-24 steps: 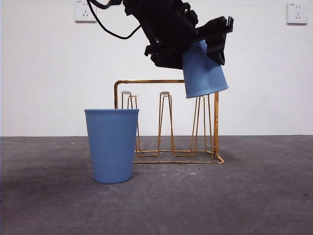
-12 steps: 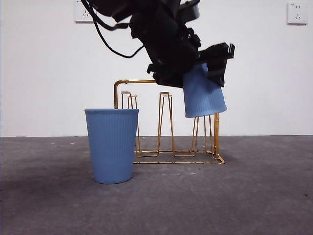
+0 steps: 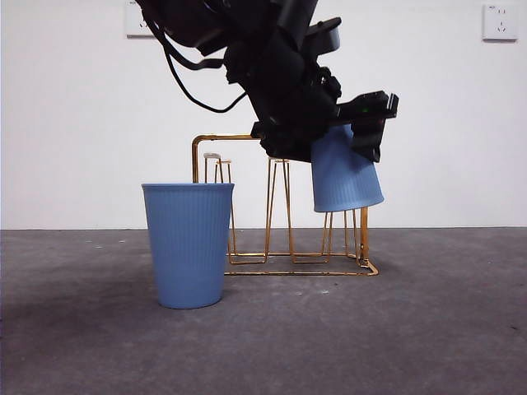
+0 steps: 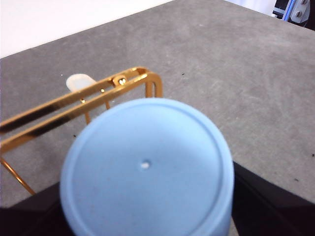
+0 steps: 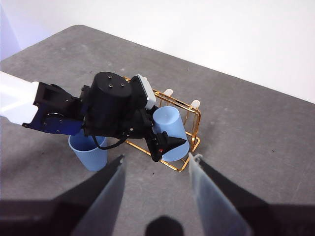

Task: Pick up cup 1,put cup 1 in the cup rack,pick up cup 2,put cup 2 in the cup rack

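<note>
My left gripper (image 3: 350,140) is shut on a light blue ribbed cup (image 3: 344,174), held upside down and tilted over the right end of the gold wire cup rack (image 3: 284,214). The cup's flat bottom (image 4: 145,164) fills the left wrist view, with the rack's gold bars (image 4: 83,98) behind it. A second blue cup (image 3: 188,243) stands upright on the table in front of the rack's left end. The right wrist view shows the left arm (image 5: 108,110), the held cup (image 5: 167,130), the rack (image 5: 189,123) and the standing cup (image 5: 88,150) from high above. My right gripper (image 5: 155,196) is open and empty, high over the table.
The grey table (image 3: 428,329) stretches in front of and to the right of the rack. A white wall with two sockets (image 3: 500,21) stands behind.
My left gripper has lowered the upside-down cup toward the rack's right pegs, by a small step each half second. The standing cup has not moved.
</note>
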You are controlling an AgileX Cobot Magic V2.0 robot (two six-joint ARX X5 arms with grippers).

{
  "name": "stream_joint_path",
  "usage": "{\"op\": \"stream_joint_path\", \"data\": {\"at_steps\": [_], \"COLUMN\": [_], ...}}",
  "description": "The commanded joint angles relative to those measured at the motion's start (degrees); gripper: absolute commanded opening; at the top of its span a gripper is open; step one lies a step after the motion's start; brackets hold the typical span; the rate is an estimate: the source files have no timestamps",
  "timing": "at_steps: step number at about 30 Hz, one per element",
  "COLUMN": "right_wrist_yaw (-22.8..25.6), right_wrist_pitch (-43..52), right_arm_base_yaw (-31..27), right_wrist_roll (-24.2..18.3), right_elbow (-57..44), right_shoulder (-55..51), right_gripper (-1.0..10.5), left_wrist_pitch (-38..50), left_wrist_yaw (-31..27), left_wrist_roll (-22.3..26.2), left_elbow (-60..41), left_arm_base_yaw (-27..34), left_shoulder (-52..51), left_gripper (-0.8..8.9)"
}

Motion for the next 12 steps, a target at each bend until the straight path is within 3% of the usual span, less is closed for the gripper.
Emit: {"op": "stream_joint_path", "data": {"at_steps": [1,12], "right_wrist_yaw": [0.2,0.2], "right_wrist_pitch": [0.2,0.2], "right_arm_base_yaw": [0.0,0.0], "right_wrist_roll": [-0.2,-0.3], "right_elbow": [-0.3,-0.3], "right_shoulder": [-0.1,-0.1], "right_gripper": [2.2,2.2], "left_wrist_pitch": [-0.1,-2.2], "left_wrist_yaw": [-0.1,-0.1], "left_wrist_roll": [0.5,0.7], "left_elbow": [0.1,0.1], "left_arm_base_yaw": [0.0,0.1], "left_shoulder": [1.6,3.8], "left_gripper": [-0.08,-0.09]}}
